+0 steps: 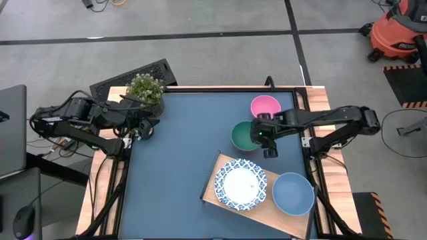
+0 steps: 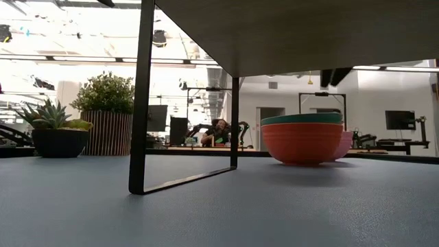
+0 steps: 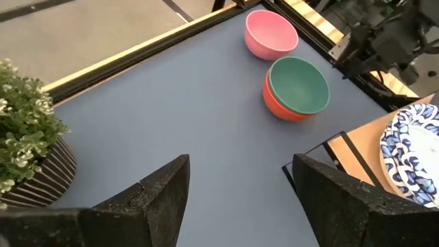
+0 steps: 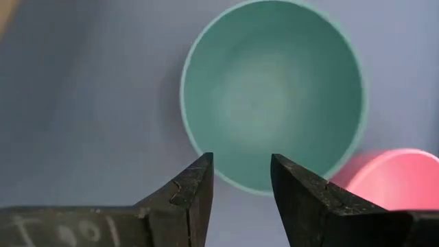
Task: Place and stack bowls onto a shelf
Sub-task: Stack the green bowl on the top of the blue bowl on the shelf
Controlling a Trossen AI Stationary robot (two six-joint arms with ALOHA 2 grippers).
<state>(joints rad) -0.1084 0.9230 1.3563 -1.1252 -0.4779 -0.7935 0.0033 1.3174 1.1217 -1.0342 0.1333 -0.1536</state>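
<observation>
Two arms are sharing the table. Going left to right: the left gripper (image 1: 143,130) is waiting with fingers apart beside the potted plant (image 1: 146,89). Mid-table, the teal bowl (image 1: 245,135) is sitting nested in the red bowl (image 3: 278,104), the pink bowl (image 1: 265,106) just beyond. The right gripper (image 1: 267,141) is hovering at the teal bowl's rim, fingers parted, holding nothing; the bowl is lying just ahead of its tips. Farther right, the shelf (image 1: 212,185) is carrying a white patterned plate (image 1: 240,185) and the blue bowl (image 1: 293,193). One risk: gripping only the teal rim could lift it out alone or drag the stack sideways.
</observation>
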